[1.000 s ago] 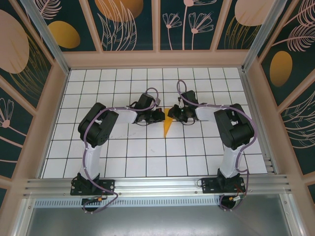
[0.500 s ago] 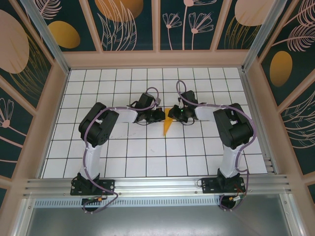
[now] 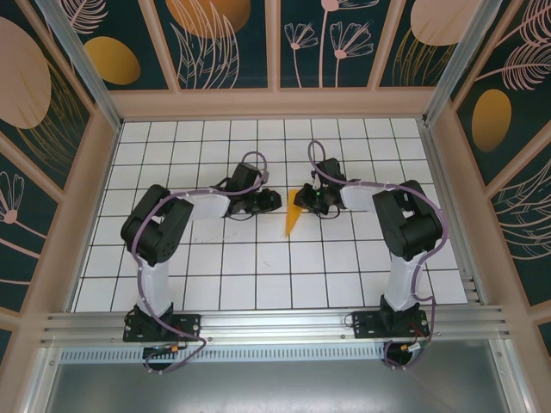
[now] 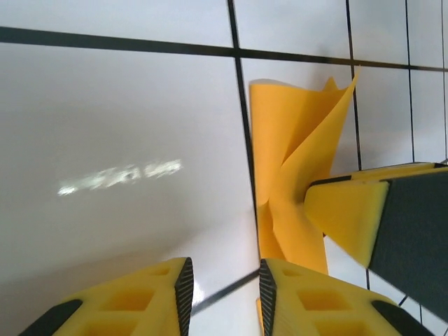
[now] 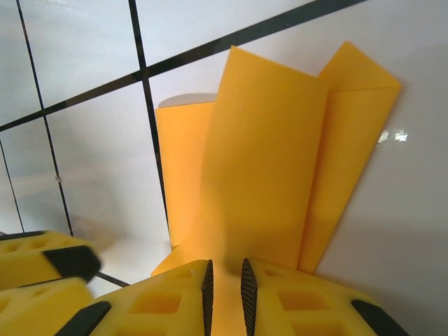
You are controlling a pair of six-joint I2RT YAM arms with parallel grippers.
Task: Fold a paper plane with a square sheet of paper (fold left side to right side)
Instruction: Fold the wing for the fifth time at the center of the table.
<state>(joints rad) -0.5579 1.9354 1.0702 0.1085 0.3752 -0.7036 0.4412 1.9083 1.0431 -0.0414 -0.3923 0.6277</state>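
Note:
The orange-yellow sheet of paper lies mid-table, folded into a slim shape with its point towards the arms. Its far end stands up in loose flaps. My right gripper is part open over one raised flap, which runs down between its fingers. My left gripper is open just left of the paper, with only bare tile between its fingers. One right finger shows in the left wrist view, pressed against the paper. The left fingers show at the lower left of the right wrist view.
The floor is white tile with black grid lines. Pink frame walls with dark printed panels close in the table on three sides. Both arms reach in from bases at the near rail.
My left gripper has opened, let go of the paper and drawn back to the left. The left elbow has swung left. The right gripper is still part open over the flap.

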